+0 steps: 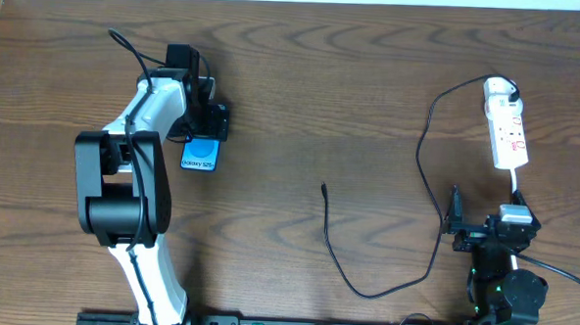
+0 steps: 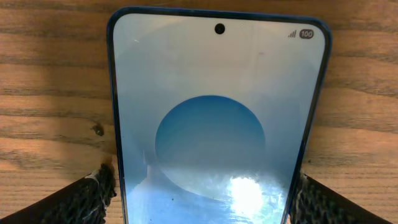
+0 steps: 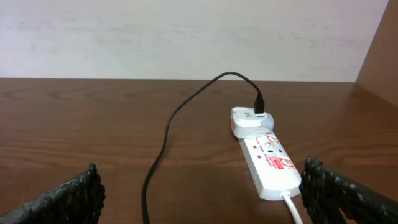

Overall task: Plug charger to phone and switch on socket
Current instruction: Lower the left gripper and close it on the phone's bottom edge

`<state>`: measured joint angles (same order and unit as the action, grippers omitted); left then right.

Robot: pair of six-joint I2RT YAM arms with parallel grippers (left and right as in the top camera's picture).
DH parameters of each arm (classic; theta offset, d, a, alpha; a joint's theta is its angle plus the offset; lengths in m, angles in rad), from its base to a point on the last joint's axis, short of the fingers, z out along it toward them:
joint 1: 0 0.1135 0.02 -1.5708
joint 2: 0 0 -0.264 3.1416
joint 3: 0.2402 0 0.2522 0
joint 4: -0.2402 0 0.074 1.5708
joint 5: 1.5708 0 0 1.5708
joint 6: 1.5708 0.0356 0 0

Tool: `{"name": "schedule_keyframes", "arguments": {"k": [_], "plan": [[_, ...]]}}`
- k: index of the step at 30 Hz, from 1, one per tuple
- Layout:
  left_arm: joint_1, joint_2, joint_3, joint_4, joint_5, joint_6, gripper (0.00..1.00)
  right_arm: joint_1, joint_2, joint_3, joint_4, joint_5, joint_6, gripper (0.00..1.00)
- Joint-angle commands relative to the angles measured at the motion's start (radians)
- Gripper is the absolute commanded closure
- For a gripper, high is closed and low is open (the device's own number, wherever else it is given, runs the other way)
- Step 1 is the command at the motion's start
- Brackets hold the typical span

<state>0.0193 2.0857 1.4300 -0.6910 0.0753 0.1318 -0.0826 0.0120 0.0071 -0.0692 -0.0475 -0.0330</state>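
- Left gripper point(image 2: 200, 199), jaws wide, straddling slim blue-screened phone point(image 2: 217, 118) at upper left.
- Right gripper point(image 3: 202, 199), jaws wide, lower right, near narrow white power strip point(image 3: 268, 163).
- Thin black charger cable point(image 1: 430, 149) looping mid-frame.

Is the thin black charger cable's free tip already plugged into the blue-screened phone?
No. In the overhead view, the thin black charger cable's free tip lies on bare wood, apart from the blue-screened phone.

Phone point(image 1: 200, 155) left, socket point(image 1: 506, 133) far right, charger point(image 1: 422, 168) between.
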Motion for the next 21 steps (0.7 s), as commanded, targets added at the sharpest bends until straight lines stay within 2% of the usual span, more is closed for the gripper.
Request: {"name": "schedule_keyframes", "arguments": {"k": [1,14,21], "plan": [[0.007,0.019,-0.035,0.0,-0.035,0.006,0.1,0.008,-0.007,-0.002,-0.005,0.008,0.013,0.01],[0.007,0.02,-0.05,-0.006,-0.005,0.006,0.1,0.008,-0.007,-0.002,-0.005,0.008,0.013,0.01],[0.007,0.02,-0.052,-0.006,-0.036,0.014,0.1,0.008,-0.007,-0.002,-0.005,0.008,0.013,0.01]]}}
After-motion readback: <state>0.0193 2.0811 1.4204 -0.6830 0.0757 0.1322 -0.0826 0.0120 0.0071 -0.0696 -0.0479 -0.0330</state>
